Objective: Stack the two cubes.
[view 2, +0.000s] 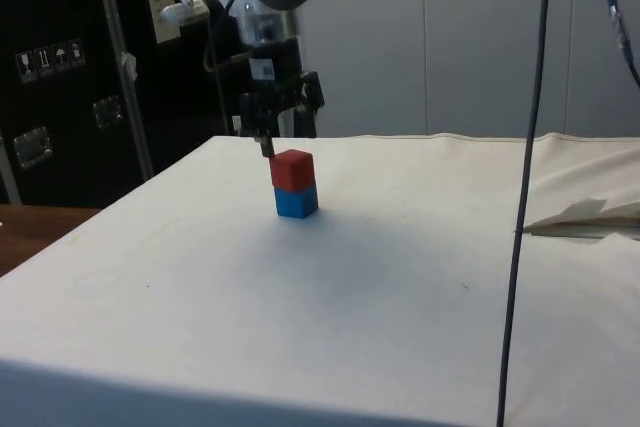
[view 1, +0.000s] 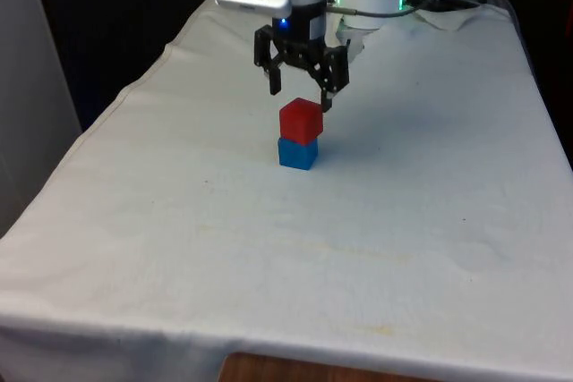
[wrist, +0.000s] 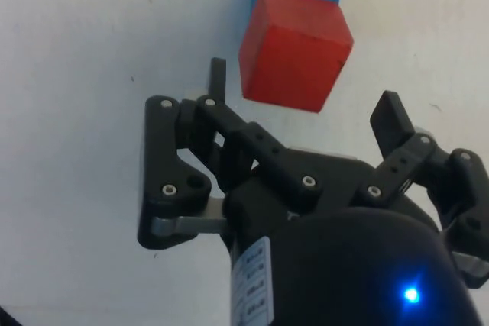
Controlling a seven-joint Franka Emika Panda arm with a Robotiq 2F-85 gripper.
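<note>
The gripper (view 1: 301, 96) is hanging just above and slightly behind the stack, with its two fingers (wrist: 391, 118) spread wide and nothing between them. In the wrist view the tips are sitting apart on either side of the red cube (wrist: 296, 46), clear of its faces, so it is gripping nothing. In the front view one fingertip is reaching down close to the red cube's upper far corner on the front view's right; whether it is brushing the cube cannot be told.

The red cube is resting on top of the blue cube (view 1: 297, 153), turned a little so their edges are not lining up, and the pair is standing toward the far middle of the table (view 1: 376, 248).

A dark cable (view 2: 528, 187) is hanging down in the near part of the side view, well apart from the stack. A fold of white cloth (view 2: 590, 217) is lying at the table's edge in that view.
</note>
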